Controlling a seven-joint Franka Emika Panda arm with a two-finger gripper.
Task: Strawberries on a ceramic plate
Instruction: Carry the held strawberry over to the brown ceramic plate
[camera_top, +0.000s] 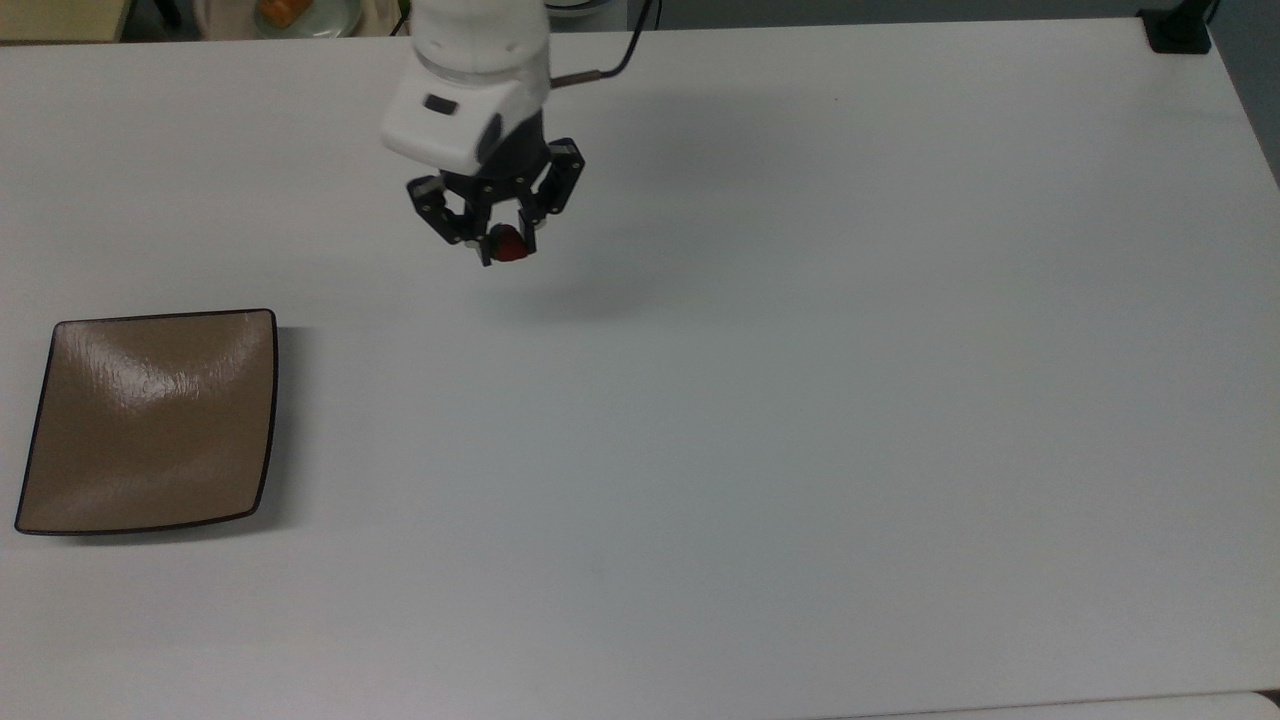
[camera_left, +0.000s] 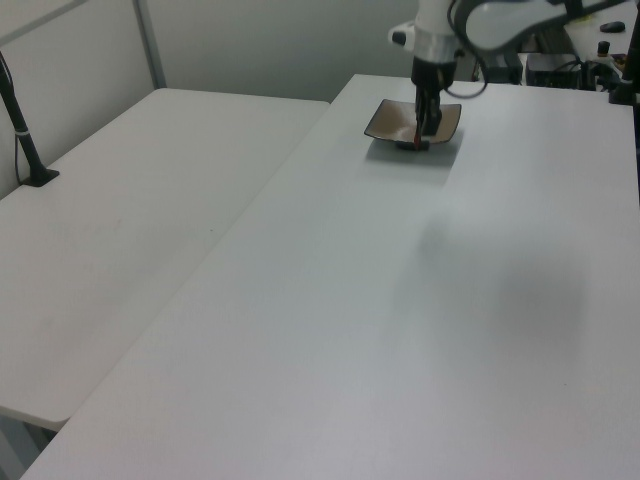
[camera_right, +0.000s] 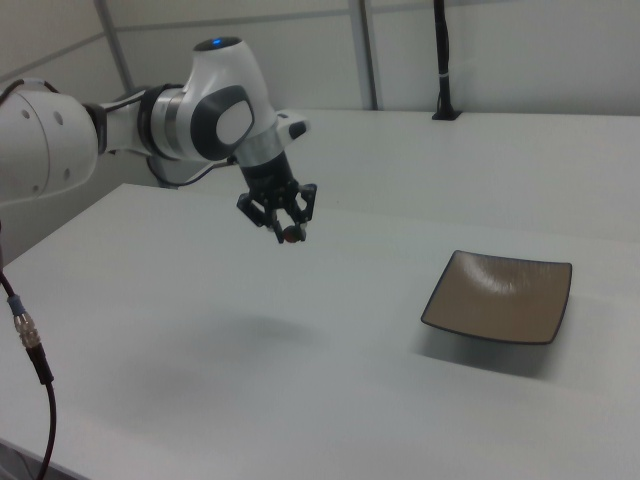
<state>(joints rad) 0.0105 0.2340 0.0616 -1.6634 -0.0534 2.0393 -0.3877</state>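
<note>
carrying the strawberry (camera_top: 510, 245) clear of the table (camera_top: 800, 400), the gripper (camera_top: 497, 248) is nearly closed, its two fingers pinching the small red fruit at their tips.

top view: the ceramic plate (camera_top: 150, 420) lies well apart from the gripper, toward the top view's left and lower in the frame. the plate is bare. a soft shadow sits on the table just below and to the top view's right of the fingers, which indicates the gripper is raised above the surface.

left view: the gripper (camera_left: 420, 137) hangs in front of the ceramic plate (camera_left: 445, 122), so the two overlap in line of sight. this overlap is not contact, as the other views place the plate well away. the fruit is too small here to make out clearly.

right view: the gripper (camera_right: 285, 232) points down with the strawberry (camera_right: 290, 235) at its fingertips. the ceramic plate (camera_right: 500, 295) sits lower and toward the right view's right, well apart from it.

risk assessment: the fruit is tiny and roundish and is held only at the fingertips. a quick sideways move could let it roll or slip out onto the table. releasing from this height could let it bounce or roll off the glossy, curved plate. releasing before the gripper is over the plate's middle would leave it on the table.
</note>
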